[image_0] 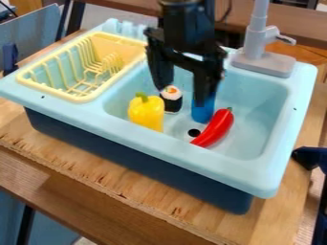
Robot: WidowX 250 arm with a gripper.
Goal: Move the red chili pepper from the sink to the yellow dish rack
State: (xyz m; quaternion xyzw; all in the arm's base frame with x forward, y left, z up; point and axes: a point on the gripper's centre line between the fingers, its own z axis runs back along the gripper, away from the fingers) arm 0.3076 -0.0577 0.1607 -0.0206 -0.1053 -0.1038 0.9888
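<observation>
The gripper [184, 97], open and empty, hangs over the sink basin [258, 112]; 4 items lie ungrasped within: yellow bell pepper [146, 113], sushi roll [171, 103], blue object [202, 112], red chili pepper [216, 128].

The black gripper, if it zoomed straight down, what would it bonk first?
Probably the blue thing or the sushi roll; both show right by the tips of the gripper, over the sink. Depth is unclear, so I can't say which.

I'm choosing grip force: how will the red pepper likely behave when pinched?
The red pepper is probably stiff, given its smooth, moulded look. Its glossy skin could slip under a light pinch. Being long and bent, it would more likely swivel than roll.
</observation>
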